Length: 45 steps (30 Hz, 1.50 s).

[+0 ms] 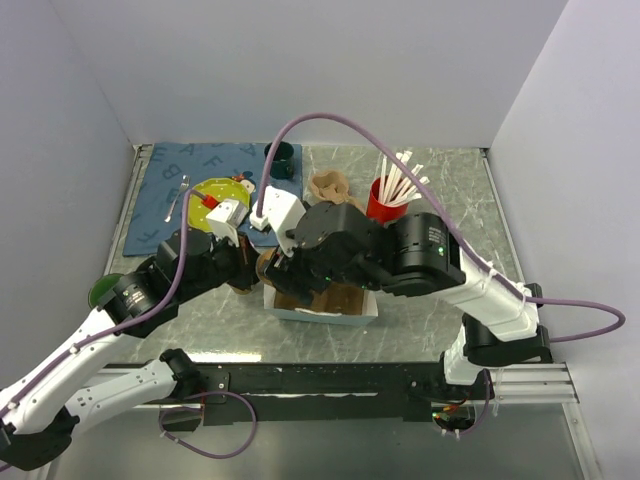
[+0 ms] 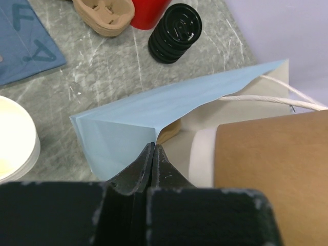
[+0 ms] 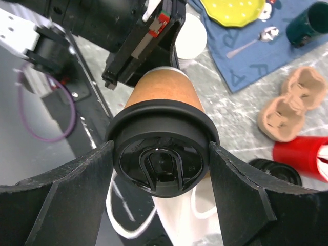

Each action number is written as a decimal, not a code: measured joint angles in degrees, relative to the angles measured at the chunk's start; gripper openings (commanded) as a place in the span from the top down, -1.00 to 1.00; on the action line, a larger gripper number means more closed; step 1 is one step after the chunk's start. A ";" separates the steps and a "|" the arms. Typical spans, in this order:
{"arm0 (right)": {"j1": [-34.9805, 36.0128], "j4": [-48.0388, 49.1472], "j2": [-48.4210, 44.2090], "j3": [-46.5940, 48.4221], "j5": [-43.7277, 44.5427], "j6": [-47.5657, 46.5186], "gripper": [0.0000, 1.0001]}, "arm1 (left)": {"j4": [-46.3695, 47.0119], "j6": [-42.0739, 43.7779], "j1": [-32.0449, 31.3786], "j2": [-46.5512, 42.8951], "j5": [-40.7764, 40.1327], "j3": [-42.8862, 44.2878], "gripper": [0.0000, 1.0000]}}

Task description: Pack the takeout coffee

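Right now your right gripper (image 3: 161,163) is clamped on the takeout coffee (image 3: 163,97): in the right wrist view its two black fingers (image 3: 77,177) stand wide apart and press against opposite sides of the black lid (image 3: 160,169), which fills the middle of the frame and faces the camera, with the brown cup body running away toward the top. Your left gripper (image 2: 152,158) has its jaws pressed together at the bottom centre of the left wrist view, pinching the edge of the paper bag (image 2: 133,123) and holding its light blue flap up so the pale inside shows. You can see the coffee's brown side filling the lower right of that view, just beside the pinched edge and at the bag's open mouth; how far in it sits you cannot tell. From the overhead camera the coffee is almost hidden under the right wrist at the centre of the frame, above the left end of the bag, which lies on the marbled table (image 1: 440,330). Toward the top of the left wrist view sit a stack of black lids (image 2: 175,33), a red cup (image 2: 148,13) and a cardboard cup carrier (image 2: 102,15), with a blue mat (image 2: 25,46) in the upper left corner.
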 measured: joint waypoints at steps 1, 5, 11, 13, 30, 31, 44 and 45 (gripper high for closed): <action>0.57 -0.31 0.22 -0.04 1.09 0.02 0.09 | 0.15 -0.13 0.02 -0.13 0.09 -0.33 0.98; 1.57 -0.46 -0.33 -2.38 4.33 0.79 0.09 | 0.98 -0.07 -0.13 -1.46 0.61 -1.40 0.98; 1.68 -0.72 -2.93 -10.62 7.13 2.95 0.09 | 1.33 1.31 -0.13 -3.04 1.18 -1.55 0.98; 1.68 -1.01 -3.63 -12.07 7.41 3.63 0.08 | 1.42 1.51 -0.13 -3.13 1.36 -1.57 0.98; 1.68 -0.26 -11.08 -35.30 8.17 2.69 0.12 | 5.44 7.15 -0.13 -1.22 6.43 -1.90 0.51; 1.68 -0.11 -11.08 -36.33 8.41 2.45 0.12 | 5.35 7.21 -0.13 -0.87 6.21 -1.90 0.39; 1.68 3.41 -10.86 -40.61 8.61 5.66 0.14 | -0.63 4.76 -0.13 -7.67 3.69 -2.84 -0.06; 1.68 3.54 -10.86 -40.61 8.61 5.90 0.14 | -0.55 4.33 -0.13 -8.22 4.17 -3.23 -0.06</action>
